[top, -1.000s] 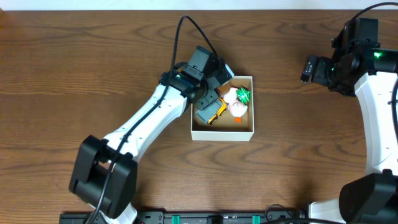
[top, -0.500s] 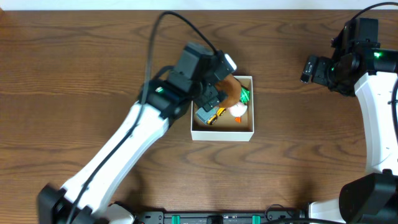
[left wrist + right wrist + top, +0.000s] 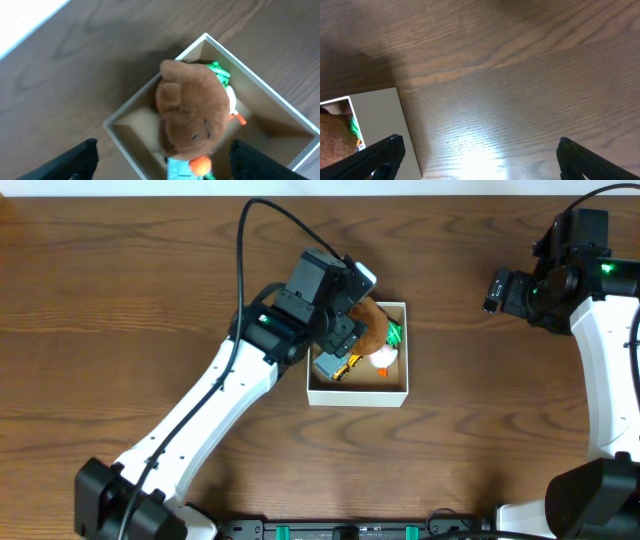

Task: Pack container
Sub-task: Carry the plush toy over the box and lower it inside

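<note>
The container (image 3: 392, 390) is a square white-walled box with a tan inside, at the table's middle. A brown plush toy (image 3: 372, 326) lies on top of the toys in it, with a white and green toy (image 3: 387, 352) and a yellow and grey toy car (image 3: 338, 367) beside it. In the left wrist view the brown plush (image 3: 192, 112) fills the container (image 3: 134, 144) below my open, empty left gripper (image 3: 161, 162). My left gripper (image 3: 338, 330) hovers over the container's left part. My right gripper (image 3: 497, 290) is open and empty, far right, over bare wood (image 3: 480, 160).
A white surface edges the table's far side (image 3: 150, 188). In the right wrist view the container's white wall (image 3: 375, 130) shows at the left edge. Black cables run off both arms.
My left gripper has let go of the brown plush in the container and has lifted a little. The right arm has not moved.
</note>
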Available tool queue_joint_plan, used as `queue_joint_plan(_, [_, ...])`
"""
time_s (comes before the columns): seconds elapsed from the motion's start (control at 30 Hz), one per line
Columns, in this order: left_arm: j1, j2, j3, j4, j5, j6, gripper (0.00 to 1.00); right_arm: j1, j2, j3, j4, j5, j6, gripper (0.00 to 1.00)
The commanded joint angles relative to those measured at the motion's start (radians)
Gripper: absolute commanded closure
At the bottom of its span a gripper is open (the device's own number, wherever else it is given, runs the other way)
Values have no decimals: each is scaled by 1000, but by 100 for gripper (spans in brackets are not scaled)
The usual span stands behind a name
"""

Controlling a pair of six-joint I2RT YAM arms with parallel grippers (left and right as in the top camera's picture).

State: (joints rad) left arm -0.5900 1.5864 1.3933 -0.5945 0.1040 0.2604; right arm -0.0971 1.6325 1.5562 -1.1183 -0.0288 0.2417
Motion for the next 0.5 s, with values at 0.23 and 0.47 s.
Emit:
queue_joint_plan(0.23, [-33, 144, 2, 53, 27, -34, 61, -1, 6, -1, 0, -5, -11, 1])
queue_joint_plan(0.47, [-39, 270, 2, 89, 27, -40, 73, -1, 6, -1, 0, -5, -11, 1])
